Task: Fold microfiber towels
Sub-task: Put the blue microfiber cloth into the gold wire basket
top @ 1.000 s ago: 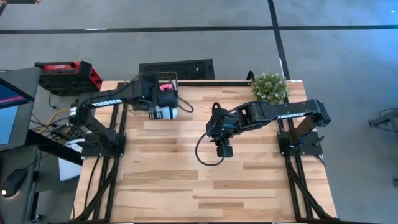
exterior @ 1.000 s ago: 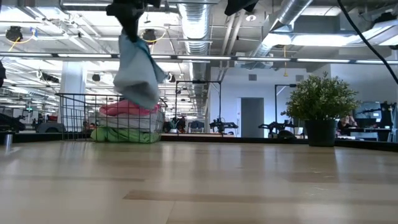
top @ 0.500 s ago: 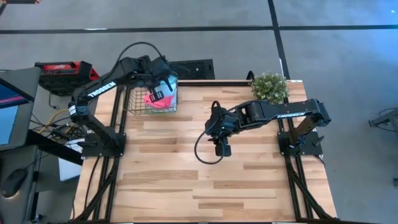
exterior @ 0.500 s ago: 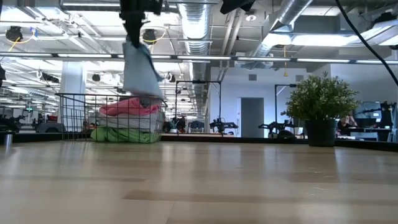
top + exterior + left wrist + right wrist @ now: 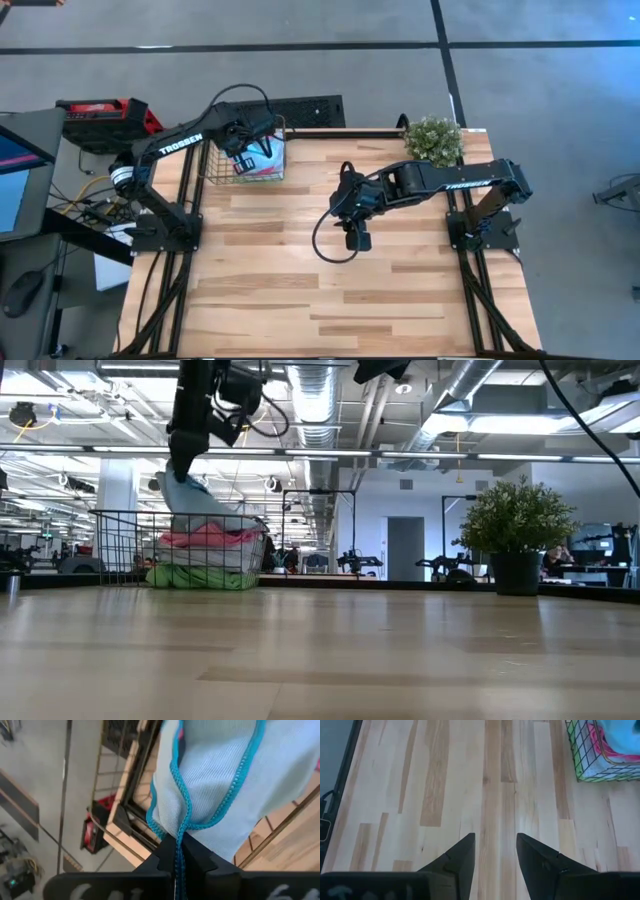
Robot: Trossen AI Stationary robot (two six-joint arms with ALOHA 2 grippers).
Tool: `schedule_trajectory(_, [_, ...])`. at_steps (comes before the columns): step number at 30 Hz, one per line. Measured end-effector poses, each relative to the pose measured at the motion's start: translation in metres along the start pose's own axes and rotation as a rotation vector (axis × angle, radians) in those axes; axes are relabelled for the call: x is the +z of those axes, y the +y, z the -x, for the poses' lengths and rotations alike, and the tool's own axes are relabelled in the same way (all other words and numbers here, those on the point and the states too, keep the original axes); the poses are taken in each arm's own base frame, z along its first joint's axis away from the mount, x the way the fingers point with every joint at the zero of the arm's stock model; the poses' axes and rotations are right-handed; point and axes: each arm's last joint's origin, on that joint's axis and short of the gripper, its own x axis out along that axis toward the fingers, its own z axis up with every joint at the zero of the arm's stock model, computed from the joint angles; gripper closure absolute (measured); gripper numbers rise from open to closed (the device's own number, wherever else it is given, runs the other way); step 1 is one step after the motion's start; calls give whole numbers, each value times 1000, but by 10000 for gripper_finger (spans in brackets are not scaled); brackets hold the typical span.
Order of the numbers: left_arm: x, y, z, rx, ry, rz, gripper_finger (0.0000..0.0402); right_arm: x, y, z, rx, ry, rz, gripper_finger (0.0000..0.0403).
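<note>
Teal-blue towel (image 5: pixel 220 770) pinched tight in the left gripper (image 5: pixel 179 854), its stitched edge running straight down between the two dark fingers, which are pressed together on it. That gripper hangs over the wire basket (image 5: pixel 120 550) at the far left corner of the table (image 5: pixel 330 290), and the cloth droops from it down onto the pile inside. From above the left gripper (image 5: pixel 243 140) and its arm cover part of the basket (image 5: pixel 215 172), but a broad patch of pale cloth shows beside them there. Level with the tabletop, the teal-blue towel (image 5: pixel 195 500) sits directly beneath the gripper (image 5: pixel 190 455), touching the pink towel (image 5: pixel 205 536), which lies on a pale grey one, with the green towel (image 5: pixel 195 576) at the bottom of the heap. How the lower cloths are arranged is easy to make out through the wire.

Over to the right gripper (image 5: pixel 356 238): it hangs above bare wood mid-table, well apart from the basket, fingers (image 5: pixel 457 857) spread and holding nothing. From its wrist view a corner of the basket (image 5: pixel 592 767) is cut off at the edge of view, pink and teal showing through the wire. Behind that arm, the potted plant (image 5: pixel 433 139) stands at the far edge.
</note>
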Motion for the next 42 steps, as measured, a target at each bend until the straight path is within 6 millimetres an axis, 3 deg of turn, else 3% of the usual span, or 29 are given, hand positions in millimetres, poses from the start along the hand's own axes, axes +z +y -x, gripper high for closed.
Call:
schedule_trajectory(5, [0,-1,-6,0,9,-13,371,0,-2,0,-4,0,-5,236])
schedule_trajectory(16, [4,2,-5,35,-29,-1,267,0,-9,0,-16,1,-30,236])
schedule_trajectory(25, [3,21,31,35,-109,58,246,-2,-14,19,-74,-44,-40,236])
schedule_trajectory(28, [7,20,34,-56,-162,70,248,-2,-14,24,-83,-63,-46,236])
schedule_trajectory(33, [21,10,11,-175,-241,39,255,-1,-14,27,-82,-81,-61,236])
schedule_trajectory(39, [23,3,-31,-98,-192,24,259,0,-13,24,-79,-80,-86,236])
schedule_trajectory(42, [17,5,-42,-78,-129,68,260,0,-13,24,-79,-80,-100,236])
